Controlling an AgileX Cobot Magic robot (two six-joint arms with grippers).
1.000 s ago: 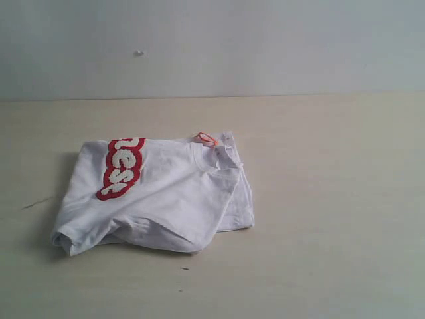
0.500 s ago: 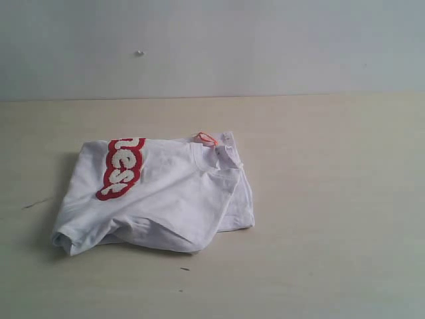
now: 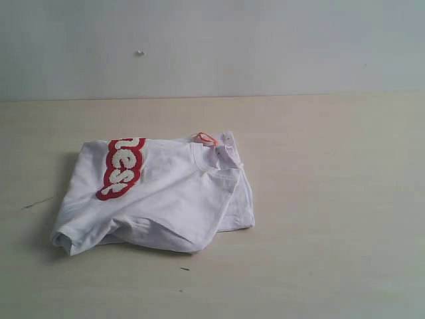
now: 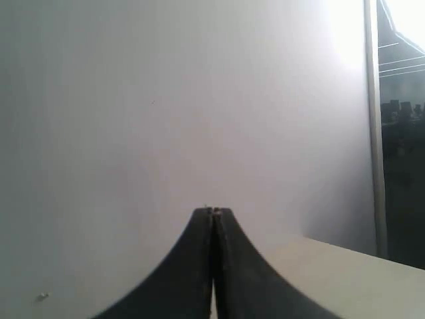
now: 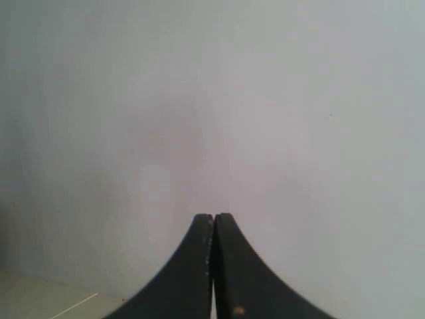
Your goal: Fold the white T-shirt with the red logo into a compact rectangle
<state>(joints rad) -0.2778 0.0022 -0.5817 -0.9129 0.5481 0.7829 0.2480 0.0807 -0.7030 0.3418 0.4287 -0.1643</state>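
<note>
white T-shirt (image 3: pixel 166 196) fold hides part of red logo (image 3: pixel 121 169); lettering incomplete.

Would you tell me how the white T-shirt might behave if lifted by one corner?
The white T-shirt would probably go limp and unfold, since its layers lie loose and rumpled. A push would likely bunch it rather than slide it whole. The thick red logo may stiffen that strip slightly.

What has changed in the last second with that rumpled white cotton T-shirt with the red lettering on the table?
Nothing visibly changed. The white short-sleeved T-shirt lies loosely folded on the pale wooden table exactly as before, its red logo strip facing up. The left gripper and right gripper are shut, holding nothing, pointed at a plain wall.
</note>
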